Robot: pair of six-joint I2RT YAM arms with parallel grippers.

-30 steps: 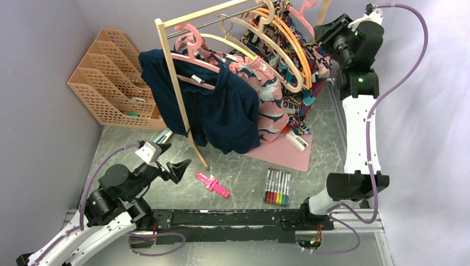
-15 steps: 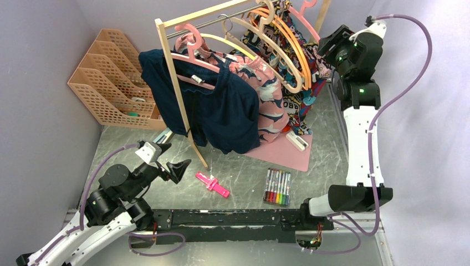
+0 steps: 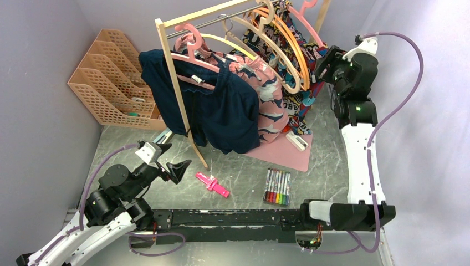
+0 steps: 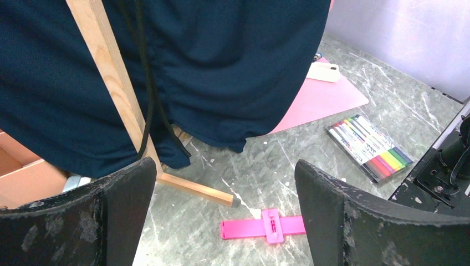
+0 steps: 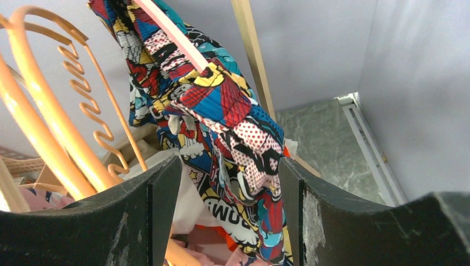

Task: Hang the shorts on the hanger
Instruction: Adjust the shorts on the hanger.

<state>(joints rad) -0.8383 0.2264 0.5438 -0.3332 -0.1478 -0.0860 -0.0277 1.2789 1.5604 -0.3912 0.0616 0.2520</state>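
The comic-print shorts (image 3: pixel 304 108) hang at the right end of the rack, draped over the pale-pink hanger (image 3: pixel 308 18). In the right wrist view the hanger's arm (image 5: pixel 172 36) runs into the top of the shorts (image 5: pixel 221 105), which hang down from it. My right gripper (image 3: pixel 323 65) is just right of the shorts, and in its own view the gripper (image 5: pixel 228 166) is open, with the fabric hanging loose in line with the gap. My left gripper (image 3: pixel 180 169) hovers well above the table, wide open and empty (image 4: pixel 224 163).
A wooden rack (image 3: pixel 177 94) carries a navy garment (image 3: pixel 221 111), a pink patterned garment (image 3: pixel 269 100) and orange hangers (image 3: pixel 294 50). On the table lie a pink clip (image 3: pixel 212 184), a marker set (image 3: pixel 277 187) and a pink mat (image 3: pixel 282 149). A peach file holder (image 3: pixel 111 77) stands at the back left.
My right gripper has opened and moved down and towards the front, away from the top of the rack. The shorts stay on the hanger. The left arm has not moved.
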